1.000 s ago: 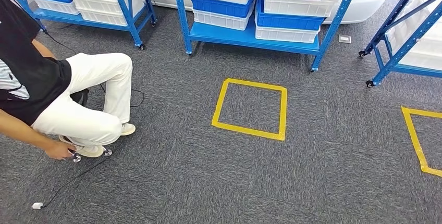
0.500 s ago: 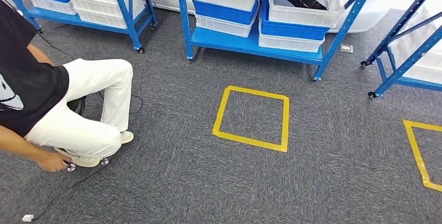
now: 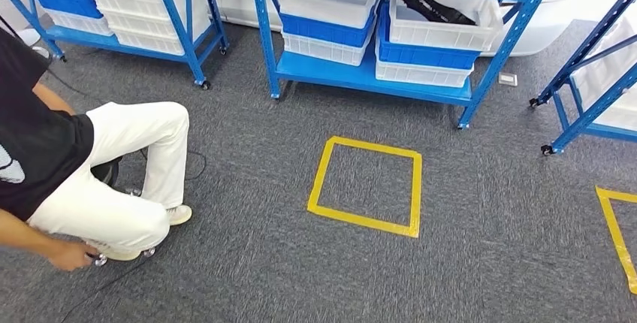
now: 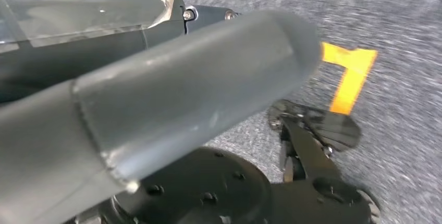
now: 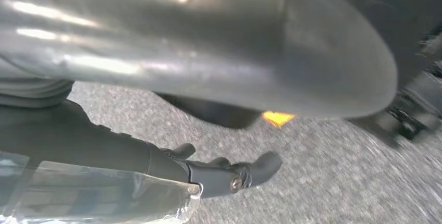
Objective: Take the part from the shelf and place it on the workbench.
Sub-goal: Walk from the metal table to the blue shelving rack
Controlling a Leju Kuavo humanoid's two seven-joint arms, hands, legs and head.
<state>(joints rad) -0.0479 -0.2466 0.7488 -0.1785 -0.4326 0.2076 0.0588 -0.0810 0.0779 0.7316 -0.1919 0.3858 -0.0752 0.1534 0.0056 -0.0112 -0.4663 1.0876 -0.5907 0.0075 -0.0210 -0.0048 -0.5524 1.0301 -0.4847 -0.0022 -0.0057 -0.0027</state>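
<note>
Blue shelf ahead; black part lying in right white bin.

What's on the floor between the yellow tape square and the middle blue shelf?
Nothing. In the head view, bare grey carpet runs from the yellow tape square up to the middle blue shelf, whose feet stand on it.

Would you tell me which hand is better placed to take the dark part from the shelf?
Right, probably: the dark part lies in a white bin right of centre on the shelf, on the side of the right hand.
</note>
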